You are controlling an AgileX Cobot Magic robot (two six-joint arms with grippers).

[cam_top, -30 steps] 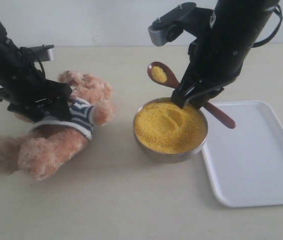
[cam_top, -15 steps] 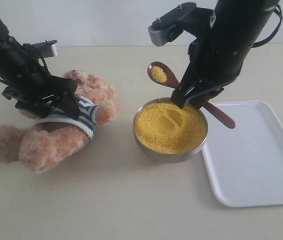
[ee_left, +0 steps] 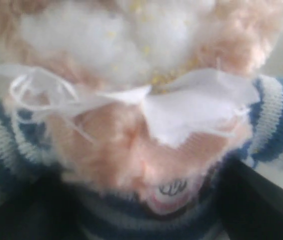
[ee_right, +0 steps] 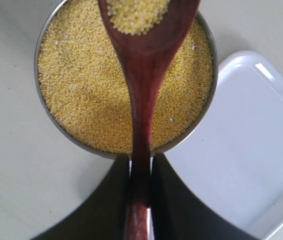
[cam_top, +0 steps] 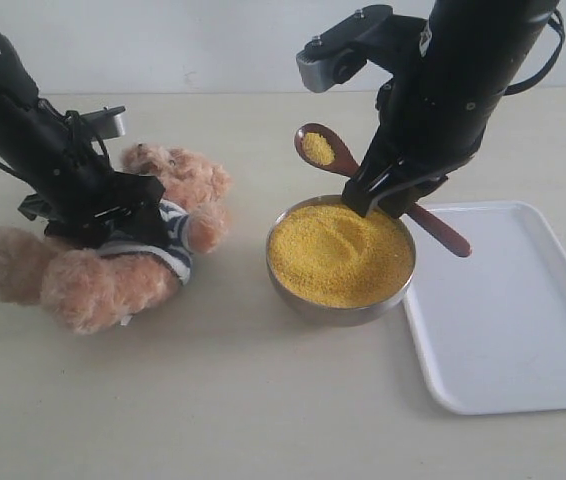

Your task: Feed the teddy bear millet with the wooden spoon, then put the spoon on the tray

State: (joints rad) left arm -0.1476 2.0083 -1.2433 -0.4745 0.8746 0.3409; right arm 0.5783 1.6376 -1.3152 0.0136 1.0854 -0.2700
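Observation:
The teddy bear (cam_top: pixel 178 185) lies on its back at the left, striped shirt toward the bowl. My left gripper (cam_top: pixel 128 215) is closing on its torso; the left wrist view shows the teddy bear (ee_left: pixel 131 135) filling the frame, with dark fingers (ee_left: pixel 261 200) on either side of the shirt. My right gripper (cam_top: pixel 388 195) is shut on the handle of the wooden spoon (cam_top: pixel 315 148), which holds a small heap of millet above the far rim of the metal bowl (cam_top: pixel 343 310). The millet (cam_top: pixel 338 250) fills the bowl. The tray (cam_top: pixel 513 310) lies right of the bowl. In the right wrist view the wooden spoon (ee_right: pixel 141 100) crosses over the millet (ee_right: pixel 81 90).
The metal bowl touches or nearly touches the tray's left edge. Bare table lies in front of the bear, the bowl and the tray. A pale wall runs along the back of the table.
My left gripper has shifted right and slightly down over the bear. The right arm and spoon have not moved.

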